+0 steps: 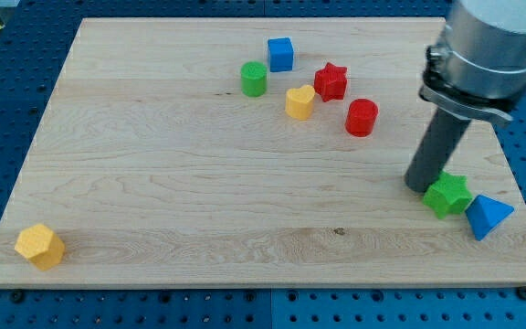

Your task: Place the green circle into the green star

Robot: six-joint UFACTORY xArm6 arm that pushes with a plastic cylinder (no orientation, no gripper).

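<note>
The green circle, a short green cylinder, stands near the view's top centre of the wooden board. The green star lies at the view's right, near the bottom. My tip rests on the board just left of the green star, touching or almost touching it. The tip is far to the right of and below the green circle.
A blue cube sits right of the green circle. A yellow heart, a red star and a red cylinder lie between circle and tip. A blue triangle touches the green star's right. A yellow hexagon sits bottom left.
</note>
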